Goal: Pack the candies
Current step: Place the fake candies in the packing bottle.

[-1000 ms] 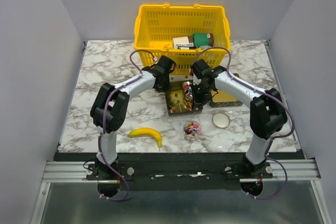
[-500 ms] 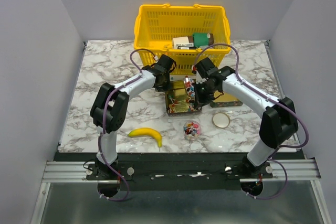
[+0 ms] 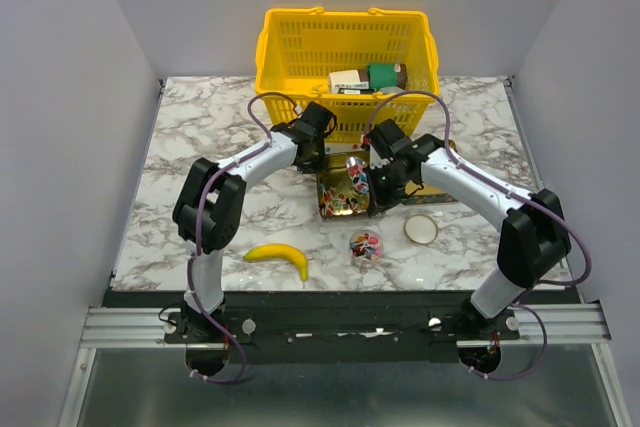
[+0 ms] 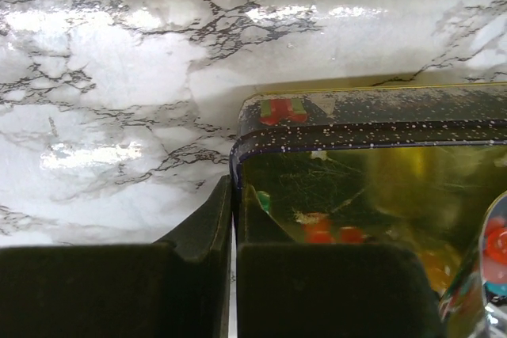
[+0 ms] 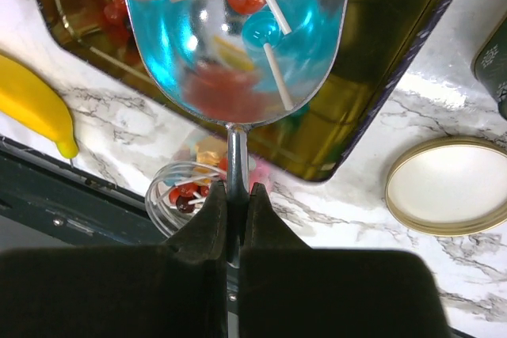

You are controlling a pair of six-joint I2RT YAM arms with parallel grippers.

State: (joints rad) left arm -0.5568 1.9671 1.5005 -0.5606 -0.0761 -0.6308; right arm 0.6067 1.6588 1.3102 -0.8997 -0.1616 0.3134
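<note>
The candies (image 5: 261, 31) lay heaped in a shiny metal scoop (image 5: 178, 45), white sticks slanting every way, just beyond the right hand (image 5: 237, 199). That hand was clamped on the scoop's thin handle, with a gold tin (image 5: 396, 45) beneath. The left hand (image 4: 234, 219), reaching low, pinched the tin's dark rim.

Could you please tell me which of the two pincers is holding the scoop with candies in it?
The right pincer: it is shut on the metal scoop's thin handle, over the gold tin. The left pincer instead clamps that tin's rim.
</note>
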